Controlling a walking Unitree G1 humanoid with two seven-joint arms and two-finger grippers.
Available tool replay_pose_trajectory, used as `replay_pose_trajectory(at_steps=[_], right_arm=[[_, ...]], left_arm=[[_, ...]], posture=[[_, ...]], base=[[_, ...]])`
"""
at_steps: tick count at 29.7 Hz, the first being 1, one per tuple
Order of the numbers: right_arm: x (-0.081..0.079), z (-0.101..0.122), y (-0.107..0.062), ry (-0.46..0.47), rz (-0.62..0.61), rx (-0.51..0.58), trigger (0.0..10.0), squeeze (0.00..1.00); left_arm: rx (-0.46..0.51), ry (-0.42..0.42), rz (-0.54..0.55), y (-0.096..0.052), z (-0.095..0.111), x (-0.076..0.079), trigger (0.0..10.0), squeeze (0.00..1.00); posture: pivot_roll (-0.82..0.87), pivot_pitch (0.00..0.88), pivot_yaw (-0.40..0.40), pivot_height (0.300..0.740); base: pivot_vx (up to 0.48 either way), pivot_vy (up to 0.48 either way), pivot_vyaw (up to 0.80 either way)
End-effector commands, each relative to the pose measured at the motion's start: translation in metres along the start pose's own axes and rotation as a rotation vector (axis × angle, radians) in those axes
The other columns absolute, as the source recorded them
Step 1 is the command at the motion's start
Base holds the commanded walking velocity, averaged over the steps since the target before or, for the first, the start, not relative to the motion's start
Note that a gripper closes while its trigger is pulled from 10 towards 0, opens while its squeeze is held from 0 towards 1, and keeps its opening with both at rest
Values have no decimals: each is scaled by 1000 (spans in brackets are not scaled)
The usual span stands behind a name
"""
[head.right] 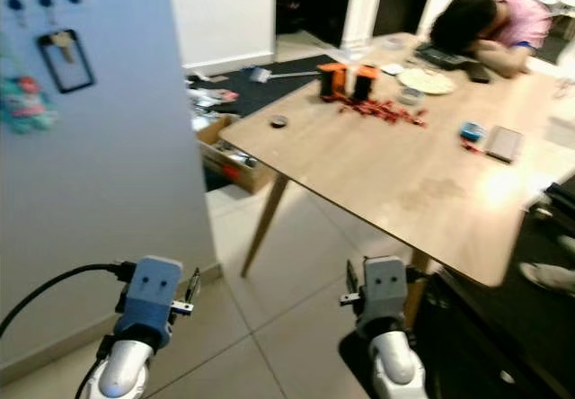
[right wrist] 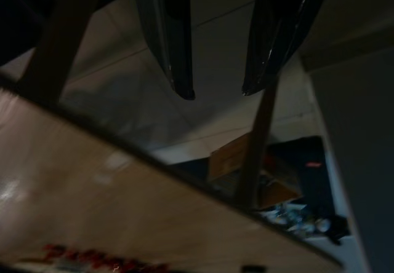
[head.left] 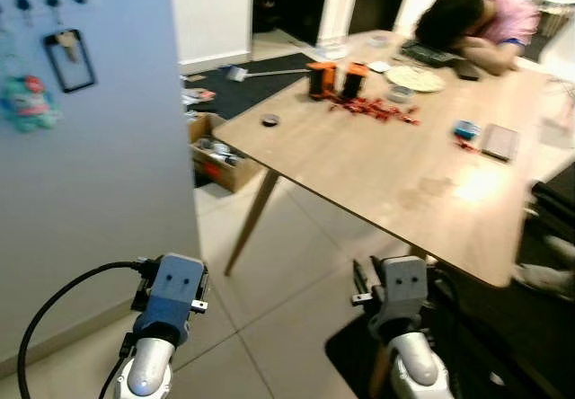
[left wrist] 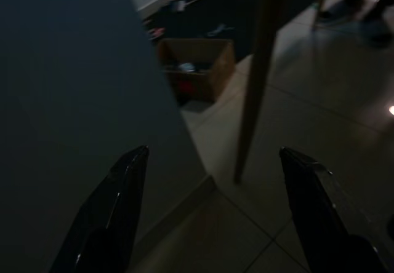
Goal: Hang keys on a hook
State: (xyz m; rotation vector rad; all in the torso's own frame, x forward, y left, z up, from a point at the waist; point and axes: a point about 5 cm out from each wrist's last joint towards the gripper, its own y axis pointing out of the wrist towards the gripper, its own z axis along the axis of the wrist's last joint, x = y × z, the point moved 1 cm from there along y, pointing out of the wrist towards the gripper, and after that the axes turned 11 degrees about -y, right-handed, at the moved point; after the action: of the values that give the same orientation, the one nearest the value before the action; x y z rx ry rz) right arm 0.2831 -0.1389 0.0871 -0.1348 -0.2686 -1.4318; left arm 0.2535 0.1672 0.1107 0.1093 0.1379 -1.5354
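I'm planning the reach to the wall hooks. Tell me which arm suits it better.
Left, probably. The left gripper, open and empty, hangs beside the pale blue wall panel carrying the dark round hooks; the right gripper hangs by the light wooden table.

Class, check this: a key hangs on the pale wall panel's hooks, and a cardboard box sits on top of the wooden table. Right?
Not quite. The cardboard box sits on the floor beside the wooden table, as the left eye view shows. The key does hang on the wall panel.

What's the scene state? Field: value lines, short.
keys: hanging on wall, under hooks
table: wooden, right of wall
on table: red bits, plate
person: head down at far end
box: on floor by table leg
left gripper: open, low, empty
right gripper: open, empty, near table edge
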Motion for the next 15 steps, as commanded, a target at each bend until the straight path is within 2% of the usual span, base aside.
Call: replay_pose_trajectory(at_steps=[1, 14, 15], right_arm=[[3, -7, -4, -4, -4, -29, 10000, 0], [2, -7, -4, -6, -3, -26, 10000, 0], [2, -6, -3, -10, -2, -22, 10000, 0]], left_arm=[[-19, 3, 3, -2, -4, -1, 10000, 0], [-17, 4, 2, -2, -4, -1, 10000, 0], [-17, 4, 2, -2, -4, -1, 10000, 0]], posture=[[143, 137, -22, 740], [142, 140, -20, 740], [142, 140, -20, 740]], base=[[0, 0, -800], [0, 0, -800], [0, 0, 0]])
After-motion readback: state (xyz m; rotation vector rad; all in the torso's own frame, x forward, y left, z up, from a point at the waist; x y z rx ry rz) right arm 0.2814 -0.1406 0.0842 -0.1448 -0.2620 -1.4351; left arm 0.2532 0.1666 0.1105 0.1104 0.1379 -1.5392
